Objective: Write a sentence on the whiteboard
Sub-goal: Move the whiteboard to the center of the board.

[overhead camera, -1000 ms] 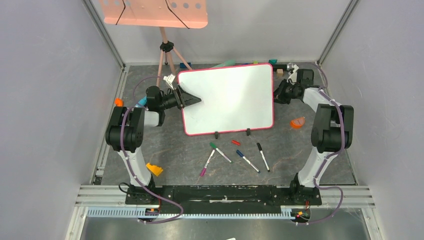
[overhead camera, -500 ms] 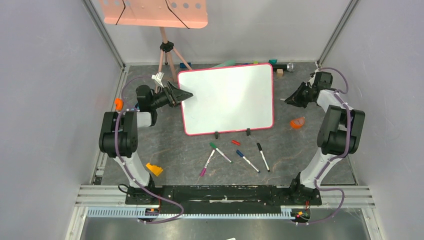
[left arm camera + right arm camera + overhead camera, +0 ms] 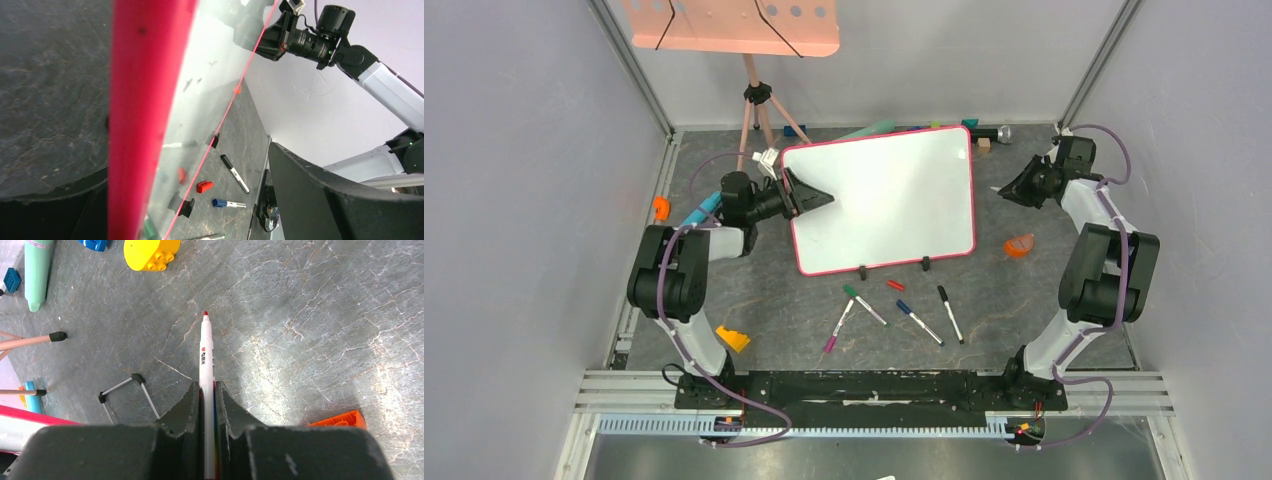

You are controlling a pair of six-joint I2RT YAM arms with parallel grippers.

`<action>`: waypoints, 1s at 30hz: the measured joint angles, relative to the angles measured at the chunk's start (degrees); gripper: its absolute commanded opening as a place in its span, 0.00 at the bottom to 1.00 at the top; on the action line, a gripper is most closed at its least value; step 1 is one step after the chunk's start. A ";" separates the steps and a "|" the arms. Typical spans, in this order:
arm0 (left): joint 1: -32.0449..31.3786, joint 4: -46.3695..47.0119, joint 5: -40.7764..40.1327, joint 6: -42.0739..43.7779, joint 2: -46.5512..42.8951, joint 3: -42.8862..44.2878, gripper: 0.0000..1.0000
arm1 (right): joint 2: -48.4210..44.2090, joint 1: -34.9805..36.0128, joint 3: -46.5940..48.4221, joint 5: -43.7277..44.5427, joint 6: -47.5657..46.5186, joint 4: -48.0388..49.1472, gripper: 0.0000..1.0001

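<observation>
The whiteboard (image 3: 894, 200) stands tilted at mid-table on two black clip feet, its white face blank. The sentence is not in view. My left gripper (image 3: 809, 197) is open and straddles the board's left edge. In the left wrist view the pink-red rim (image 3: 145, 100) runs between the wide-apart jaws of that gripper (image 3: 189, 157), with a gap to the right finger (image 3: 310, 190). My right gripper (image 3: 1007, 190) hovers off the board's right edge. It (image 3: 206, 387) is shut on a white marker (image 3: 206, 350) whose red tip points at the table.
Several markers (image 3: 919, 322) and a red cap (image 3: 895, 285) lie in front of the board. A salmon tray on a tripod (image 3: 729, 25) stands behind on the left. Orange pieces (image 3: 1020, 244) (image 3: 732, 338) lie either side. A yellow brick (image 3: 151, 247) and a teal tube (image 3: 37, 270) lie at the back.
The left gripper drew back left a little at the board's edge, then returned, opening wider. The board shifted slightly right. The right gripper pulled away right with the marker.
</observation>
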 measured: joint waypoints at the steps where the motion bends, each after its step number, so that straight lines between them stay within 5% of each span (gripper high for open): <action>1: -0.81 0.07 -0.63 0.11 0.17 0.00 0.86 | -0.13 0.00 0.00 0.11 0.00 0.00 0.00; 21: -8.28 -3.50 -6.73 1.64 4.50 5.20 0.90 | -3.34 0.07 0.59 6.88 -0.11 -4.83 0.00; 30: -4.13 -12.72 -6.58 5.51 1.66 5.18 0.97 | -3.52 -0.13 6.23 15.89 -0.07 -10.25 0.00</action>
